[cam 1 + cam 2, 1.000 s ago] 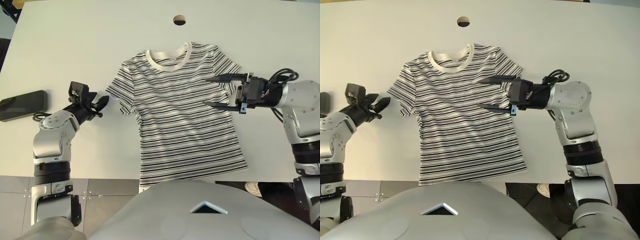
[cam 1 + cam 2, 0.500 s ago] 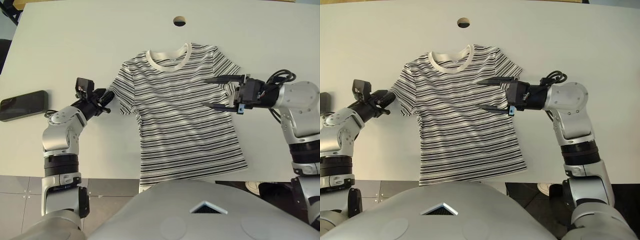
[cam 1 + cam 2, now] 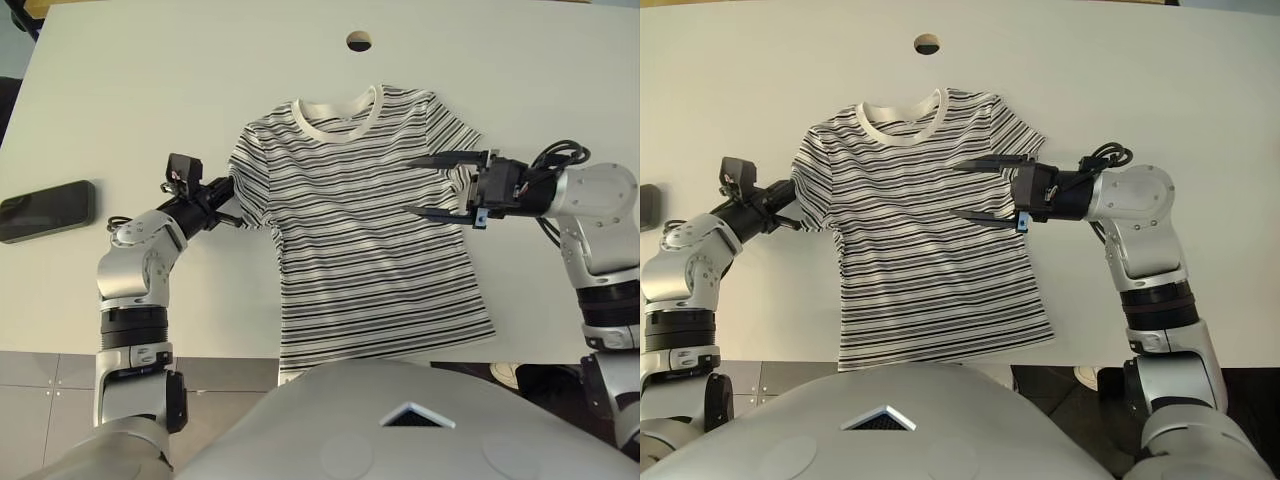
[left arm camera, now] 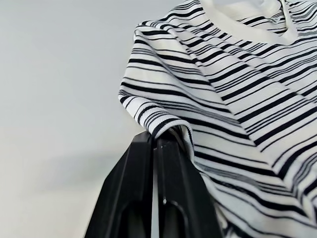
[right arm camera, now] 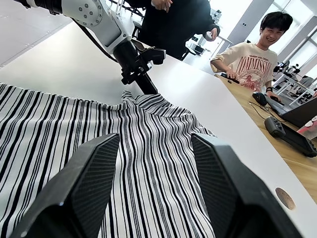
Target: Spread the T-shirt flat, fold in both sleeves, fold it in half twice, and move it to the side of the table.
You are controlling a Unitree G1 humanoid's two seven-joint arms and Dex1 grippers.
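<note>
T-shirt [image 3: 360, 230], soft black-and-white stripes, sleeve hem [image 4: 168, 124] between closed left jaws; right jaws apart.

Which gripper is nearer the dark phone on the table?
Left. The left gripper holds the T-shirt by a sleeve, near the phone; the right gripper is open over its opposite side.

The left end effector [image 3: 230, 197] has been brought up to the T-shirt [image 3: 365, 230], and its sleeve [image 3: 252, 180] hem is now pinched.
</note>
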